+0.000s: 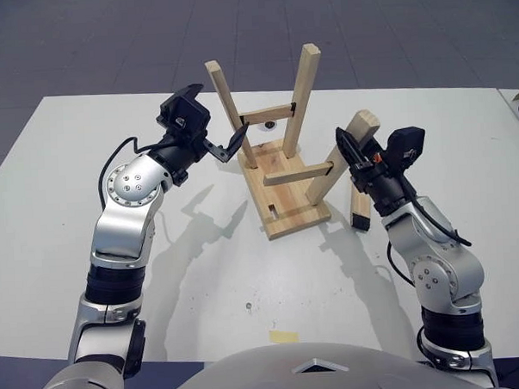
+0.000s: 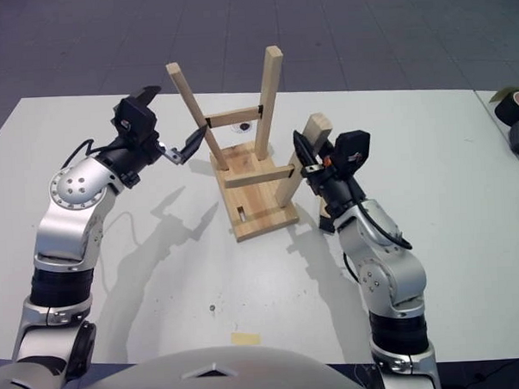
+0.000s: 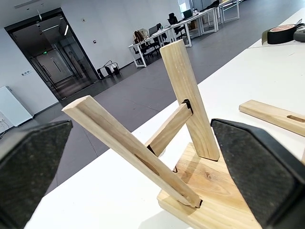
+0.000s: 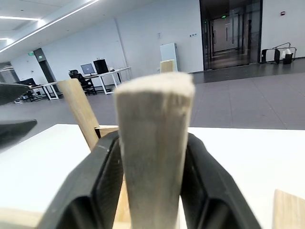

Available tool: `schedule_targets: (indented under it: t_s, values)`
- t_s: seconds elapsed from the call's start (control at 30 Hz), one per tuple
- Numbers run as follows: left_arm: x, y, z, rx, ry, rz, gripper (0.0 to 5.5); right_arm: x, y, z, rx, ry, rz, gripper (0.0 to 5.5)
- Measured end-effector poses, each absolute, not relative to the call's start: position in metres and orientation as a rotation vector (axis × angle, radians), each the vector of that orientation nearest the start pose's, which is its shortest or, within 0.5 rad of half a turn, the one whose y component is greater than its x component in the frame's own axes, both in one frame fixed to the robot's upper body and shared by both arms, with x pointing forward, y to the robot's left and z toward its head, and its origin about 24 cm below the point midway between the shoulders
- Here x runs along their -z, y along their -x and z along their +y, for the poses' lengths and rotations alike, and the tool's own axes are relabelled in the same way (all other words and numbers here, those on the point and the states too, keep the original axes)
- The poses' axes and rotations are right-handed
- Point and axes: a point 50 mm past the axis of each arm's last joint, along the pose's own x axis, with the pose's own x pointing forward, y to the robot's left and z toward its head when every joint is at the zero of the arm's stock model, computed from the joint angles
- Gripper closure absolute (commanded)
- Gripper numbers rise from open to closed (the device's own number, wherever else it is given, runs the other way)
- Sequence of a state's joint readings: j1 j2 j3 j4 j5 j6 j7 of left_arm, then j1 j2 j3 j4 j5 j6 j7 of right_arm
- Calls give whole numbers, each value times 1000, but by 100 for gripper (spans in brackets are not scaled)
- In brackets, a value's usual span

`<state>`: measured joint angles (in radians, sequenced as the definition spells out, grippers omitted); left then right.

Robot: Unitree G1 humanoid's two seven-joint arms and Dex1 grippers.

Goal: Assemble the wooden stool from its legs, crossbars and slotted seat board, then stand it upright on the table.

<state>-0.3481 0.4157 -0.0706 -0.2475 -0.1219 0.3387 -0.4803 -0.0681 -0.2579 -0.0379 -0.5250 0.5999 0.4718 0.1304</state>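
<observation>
The right gripper (image 1: 351, 152) clamps the tilted leg (image 1: 364, 123), whose long axis leans toward one o'clock from the four-o'clock corner of the seat board (image 1: 277, 201), while the left gripper (image 1: 231, 146), jaws apart, hovers at the board's ten o'clock.

This is a large open-plan office hall. The white worktop (image 1: 86, 168) stands on a floor (image 1: 106, 37) of dark grey square tiles that runs far back into the room. Beyond it, rows of white desks (image 3: 157, 40) carry monitors (image 4: 87, 69), with black office chairs (image 3: 171, 19) drawn up to them. The walls are plain white. A tall, dark-framed glass double door (image 3: 52, 62) opens onto a corridor, with a small green sign (image 3: 44, 39) lit above it. Long strip lights (image 4: 28, 19) run along the ceiling. A white cabinet (image 4: 167, 55) stands against the wall, and rolls of tape (image 3: 281, 34) lie off to the robot's right.
</observation>
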Motion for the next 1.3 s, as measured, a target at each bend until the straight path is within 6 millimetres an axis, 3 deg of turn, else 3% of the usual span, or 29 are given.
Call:
schedule_targets:
  t_s: [0.17, 0.27, 0.33, 0.4, 0.47, 0.6, 0.73, 0.93, 1.3]
  values:
    - [-159, -291, 150, 607, -368, -146, 10, -180, -246, -165, -419, -378, -271, 237]
    - [-158, -290, 150, 608, -366, -142, 10, -205, -249, -191, -325, -540, -387, 190]
    - [-158, -290, 151, 603, -365, -140, 10, -196, -253, -224, -130, -546, -364, 151]
    - [-157, -290, 153, 594, -364, -138, 10, -166, -249, -252, 56, -474, -237, 122]
    - [-157, -290, 153, 594, -363, -136, 10, -141, -243, -260, 133, -433, -122, 85]
    - [-157, -290, 152, 595, -364, -133, 10, -89, -229, -245, 111, -268, 195, 15]
    - [-155, -290, 151, 599, -370, -127, 10, -57, -217, -221, 35, -191, 393, 12]
    - [-153, -289, 151, 602, -375, -117, 10, -44, -216, -205, 16, -157, 460, 12]
    - [-151, -289, 148, 610, -382, -111, 10, -30, -218, -195, 16, -86, 559, 186]
